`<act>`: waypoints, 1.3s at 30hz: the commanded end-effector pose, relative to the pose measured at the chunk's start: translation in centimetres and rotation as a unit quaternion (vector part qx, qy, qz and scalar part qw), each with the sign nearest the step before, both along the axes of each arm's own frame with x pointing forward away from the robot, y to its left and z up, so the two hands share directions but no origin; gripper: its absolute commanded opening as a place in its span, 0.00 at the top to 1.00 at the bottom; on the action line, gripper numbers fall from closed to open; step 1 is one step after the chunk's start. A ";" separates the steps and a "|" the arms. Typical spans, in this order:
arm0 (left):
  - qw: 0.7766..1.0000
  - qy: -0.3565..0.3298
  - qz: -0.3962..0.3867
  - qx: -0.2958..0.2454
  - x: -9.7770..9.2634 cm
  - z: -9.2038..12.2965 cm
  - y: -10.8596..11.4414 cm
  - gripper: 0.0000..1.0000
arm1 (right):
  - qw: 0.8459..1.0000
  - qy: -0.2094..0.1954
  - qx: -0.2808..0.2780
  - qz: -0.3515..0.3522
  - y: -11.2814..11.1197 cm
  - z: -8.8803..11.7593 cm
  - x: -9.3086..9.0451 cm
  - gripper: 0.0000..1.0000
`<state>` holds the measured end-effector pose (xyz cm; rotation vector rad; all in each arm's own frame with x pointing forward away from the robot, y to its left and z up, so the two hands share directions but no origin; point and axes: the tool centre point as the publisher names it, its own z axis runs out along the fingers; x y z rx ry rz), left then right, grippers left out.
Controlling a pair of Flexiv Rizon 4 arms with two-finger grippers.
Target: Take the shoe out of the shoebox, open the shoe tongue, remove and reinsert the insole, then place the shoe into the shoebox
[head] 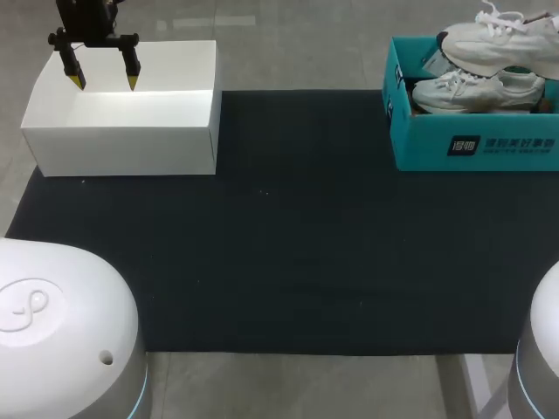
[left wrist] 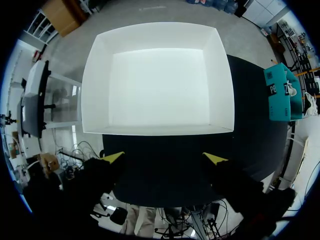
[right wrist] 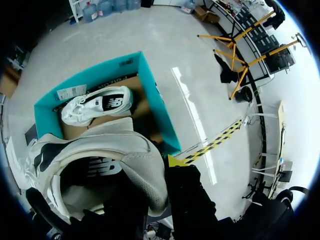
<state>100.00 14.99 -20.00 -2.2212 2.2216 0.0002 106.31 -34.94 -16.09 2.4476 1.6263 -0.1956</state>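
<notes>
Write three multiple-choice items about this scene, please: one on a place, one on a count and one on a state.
1. Where is the left end effector?
A. above the white box
B. above a red tray
C. down on the floor

2. How many white shoes are visible?
A. one
B. two
C. three

3. What is the state of the left end effector?
A. shut on a shoe
B. shut on an insole
C. open, holding nothing

Answers:
1 A, it hangs over the white box's open top.
2 B, an upper shoe and a lower shoe show at the teal shoebox.
3 C, its yellow tips stand apart with nothing between them.
</notes>
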 end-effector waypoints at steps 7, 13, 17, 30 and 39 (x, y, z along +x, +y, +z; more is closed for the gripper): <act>1.000 0.000 0.000 0.000 0.0 0.0 0.0 0.00 | 1.000 -0.004 -0.005 -0.001 0.5 0.7 -0.6 1.00; 1.000 0.000 0.000 0.000 0.0 0.0 0.0 0.00 | 1.000 -0.004 -0.005 -0.001 0.5 0.7 -0.6 1.00; 1.000 0.000 0.000 0.000 0.0 0.0 0.0 0.00 | 1.000 -0.004 -0.005 -0.001 0.5 0.7 -0.6 0.93; 1.000 0.000 0.000 0.000 0.0 0.0 0.0 0.00 | 1.000 -0.004 -0.005 -0.001 0.5 0.7 -0.6 1.00; 1.000 0.000 0.000 0.000 0.0 0.0 0.0 0.00 | 1.000 -0.004 -0.004 -0.003 1.1 0.6 -1.2 1.00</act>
